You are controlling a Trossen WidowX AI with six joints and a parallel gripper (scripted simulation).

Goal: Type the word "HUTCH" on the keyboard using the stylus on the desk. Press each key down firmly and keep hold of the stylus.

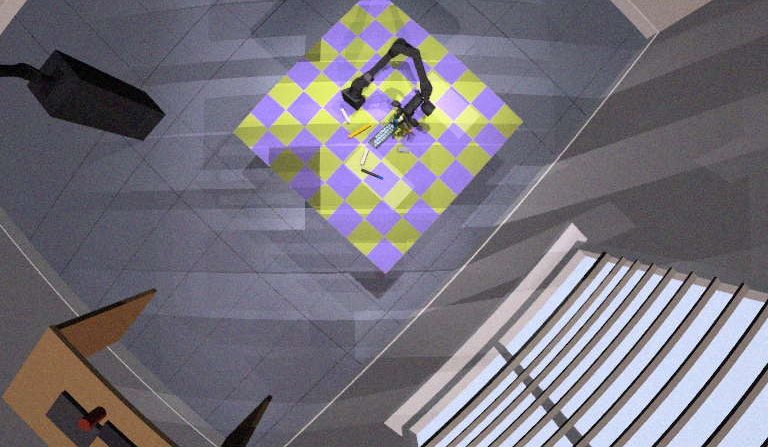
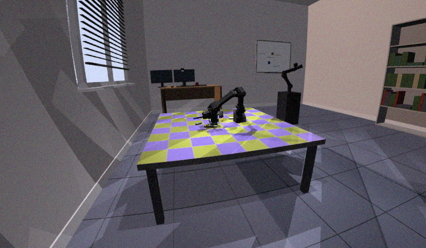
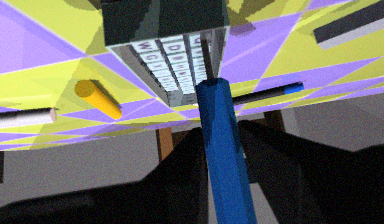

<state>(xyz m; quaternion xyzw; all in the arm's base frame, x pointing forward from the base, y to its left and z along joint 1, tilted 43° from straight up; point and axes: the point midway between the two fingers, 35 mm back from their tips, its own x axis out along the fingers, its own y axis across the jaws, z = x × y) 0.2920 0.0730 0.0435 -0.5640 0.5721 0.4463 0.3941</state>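
My gripper (image 1: 403, 120) (image 2: 213, 120) (image 3: 220, 132) is shut on the blue stylus (image 3: 223, 154) (image 1: 397, 119). The stylus points away from the wrist camera, and its dark thin tip (image 3: 206, 59) stands over the white keys at one side of the keyboard (image 3: 167, 66) (image 1: 384, 134) (image 2: 211, 125). I cannot tell whether the tip touches a key. The keyboard lies flat on the checkered table (image 1: 385, 250) (image 2: 204, 151), just in front of the gripper. Its near end is dark in the wrist view.
An orange pen (image 1: 359, 131) (image 3: 98, 99), a white pen (image 1: 344, 115) (image 3: 27, 118) and a black pen with a blue end (image 1: 372, 174) (image 3: 265, 94) lie around the keyboard. Another white stick (image 1: 364, 156) and a small grey block (image 1: 402, 149) (image 3: 350, 26) lie nearby. The arm's base (image 1: 353, 98) stands on the table.
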